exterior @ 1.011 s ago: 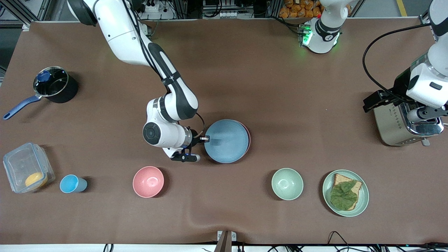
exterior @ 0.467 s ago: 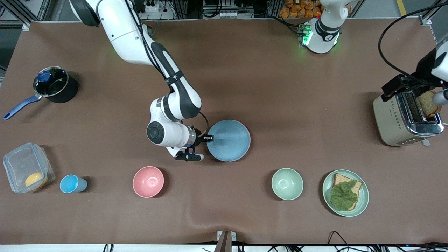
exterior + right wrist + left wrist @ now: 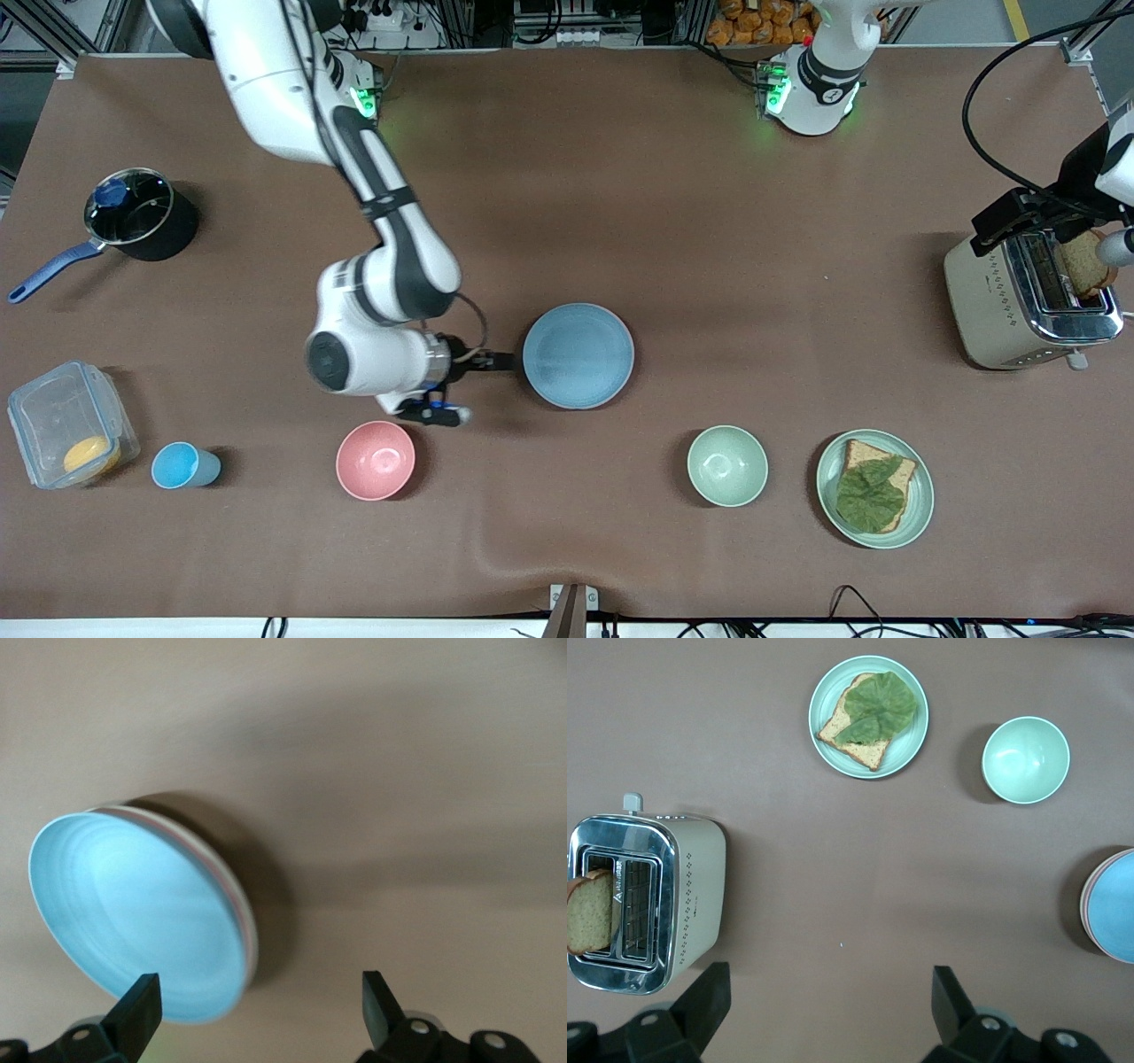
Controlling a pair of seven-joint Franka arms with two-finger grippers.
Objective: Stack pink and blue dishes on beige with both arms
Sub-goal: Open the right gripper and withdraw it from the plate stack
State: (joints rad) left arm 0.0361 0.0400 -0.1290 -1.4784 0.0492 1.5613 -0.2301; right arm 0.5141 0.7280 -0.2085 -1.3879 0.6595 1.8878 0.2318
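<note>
The blue plate (image 3: 578, 355) lies flat, face up, on top of a stack near the middle of the table; being round, it has no long axis and points no particular way. In the right wrist view a thin pink rim — the pink plate (image 3: 232, 889) — shows just under the blue plate's edge, with a pale edge of the beige plate (image 3: 251, 939) below it. The three sit squarely on one another, so from the front only the blue one is seen.

The right gripper (image 3: 496, 361) is just beside the stack, at the edge toward the right arm's end of the table, its fingers (image 3: 135, 1008) spread wide and clear of the plates. The left gripper (image 3: 828, 1001) hangs high over the left arm's end of the table, spread and holding nothing, the arm waiting.

Nearer the front camera than the stack stand a pink bowl (image 3: 376, 460), a blue cup (image 3: 182, 465), a green bowl (image 3: 727, 465) and a green plate (image 3: 921, 492) bearing toast with a leaf. A toaster (image 3: 1019, 301) — with one slice of bread standing in it — is at the left arm's end; a saucepan (image 3: 140, 213) and a clear container (image 3: 69, 424) are at the right arm's end.
</note>
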